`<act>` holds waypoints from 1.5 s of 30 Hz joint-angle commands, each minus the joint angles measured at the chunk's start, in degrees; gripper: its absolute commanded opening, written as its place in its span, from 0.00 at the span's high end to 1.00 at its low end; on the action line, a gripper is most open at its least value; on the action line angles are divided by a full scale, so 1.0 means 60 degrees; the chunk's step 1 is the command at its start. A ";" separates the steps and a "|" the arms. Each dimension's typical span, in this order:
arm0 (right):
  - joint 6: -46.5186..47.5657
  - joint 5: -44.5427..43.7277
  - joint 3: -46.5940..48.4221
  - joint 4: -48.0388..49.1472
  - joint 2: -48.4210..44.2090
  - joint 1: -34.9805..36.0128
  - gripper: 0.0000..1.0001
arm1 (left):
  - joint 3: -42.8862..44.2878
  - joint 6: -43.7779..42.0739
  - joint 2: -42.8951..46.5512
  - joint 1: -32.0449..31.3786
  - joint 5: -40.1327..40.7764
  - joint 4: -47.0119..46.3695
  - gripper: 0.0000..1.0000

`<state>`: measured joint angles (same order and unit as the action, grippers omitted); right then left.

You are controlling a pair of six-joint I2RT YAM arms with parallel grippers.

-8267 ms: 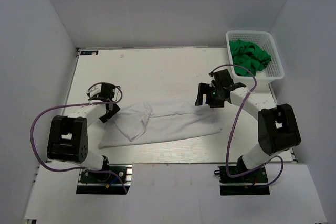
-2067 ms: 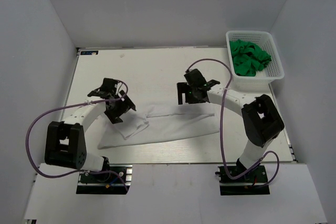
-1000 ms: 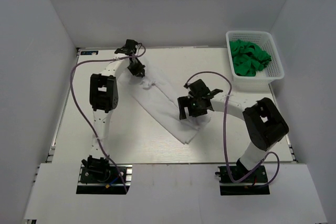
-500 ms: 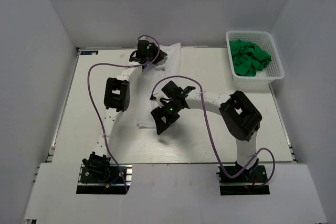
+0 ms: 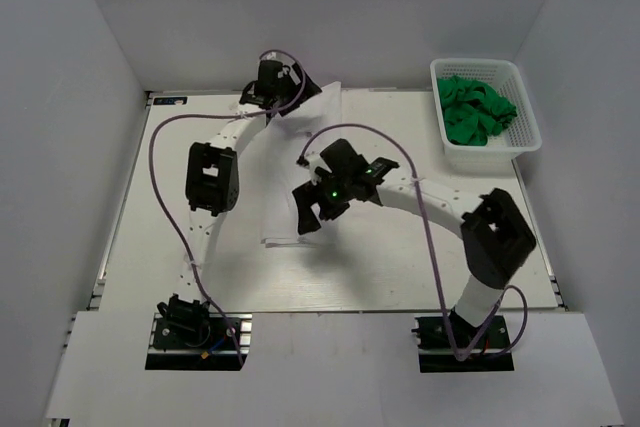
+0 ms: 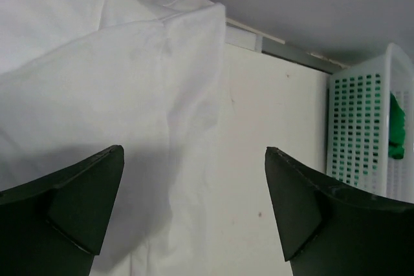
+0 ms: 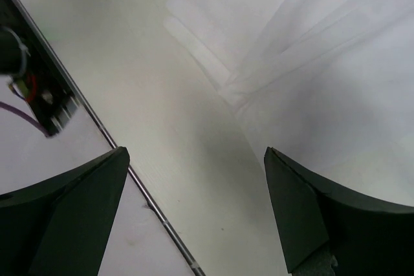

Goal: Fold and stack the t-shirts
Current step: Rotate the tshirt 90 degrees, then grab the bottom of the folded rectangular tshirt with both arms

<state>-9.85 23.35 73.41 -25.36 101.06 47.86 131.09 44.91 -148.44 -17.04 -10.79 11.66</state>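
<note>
At table centre: right arm bent leftward, right gripper (image 7: 194, 153) fingers apart, empty, above white t-shirt (image 7: 336, 82) near end. Left arm stretched to far edge, left gripper (image 6: 193, 153) likewise spread over shirt's far end. Far right: green t-shirts (image 5: 474, 112) in lattice basket (image 5: 528, 139).

white-walled lab robot enclosure (image 5: 300, 7)

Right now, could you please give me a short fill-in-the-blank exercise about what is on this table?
1. The crumpled shirts in the basket are ____.
2. The spread-out shirt on the table is ____.
3. The left gripper and the right gripper both stand wide ____.
Missing words: green; white; open.
</note>
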 commanded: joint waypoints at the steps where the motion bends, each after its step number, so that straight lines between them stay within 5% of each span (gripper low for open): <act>1: -0.1256 -0.1239 -0.0339 0.0873 -0.1109 -0.0139 0.10 | -0.0852 -0.1374 0.3069 0.0042 0.0127 0.0531 0.00; 9: -0.3134 -0.2195 -0.1087 0.0230 -0.0951 -0.0827 0.10 | -0.7529 -0.1934 0.8871 0.0042 0.2646 0.2449 0.00; 13: -0.3178 -0.1638 -0.1073 -0.0210 -0.0364 -0.1135 0.10 | -1.1406 -0.1276 1.0777 0.0042 0.2107 0.3109 0.00; 18: -0.3237 -0.1036 -0.1204 -0.0240 -0.0159 -0.1223 0.10 | -1.4020 -0.0659 1.1907 -0.0148 0.0980 0.3375 0.00; 26: -0.3485 -0.0509 -0.1424 -0.0152 0.0266 -0.1267 0.10 | -1.4743 -0.0745 1.0899 -0.0574 0.0244 0.2803 0.02; 30: -0.3588 -0.0538 -0.1673 -0.0021 0.0223 -0.1325 0.10 | -1.4743 -0.0863 1.0166 -0.0779 0.0158 0.2452 0.22; 34: -0.3515 -0.0333 -0.1585 -0.0064 0.0515 -0.1340 0.12 | -1.4946 -0.0863 0.9960 -0.0866 -0.0177 0.2452 0.54; 42: -0.3530 0.0194 -0.1497 0.0053 0.1101 -0.1384 0.31 | -1.5315 -0.0863 1.0369 -0.0866 0.0128 0.2671 0.67; 45: -0.3530 0.0253 -0.1483 0.0053 0.1160 -0.1428 0.52 | -1.5227 -0.0863 1.0269 -0.0866 0.0128 0.2671 0.81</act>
<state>-31.24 24.53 64.03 -24.97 106.67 39.42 41.43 40.58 -86.08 -21.74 -12.40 24.84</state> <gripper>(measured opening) 0.504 0.217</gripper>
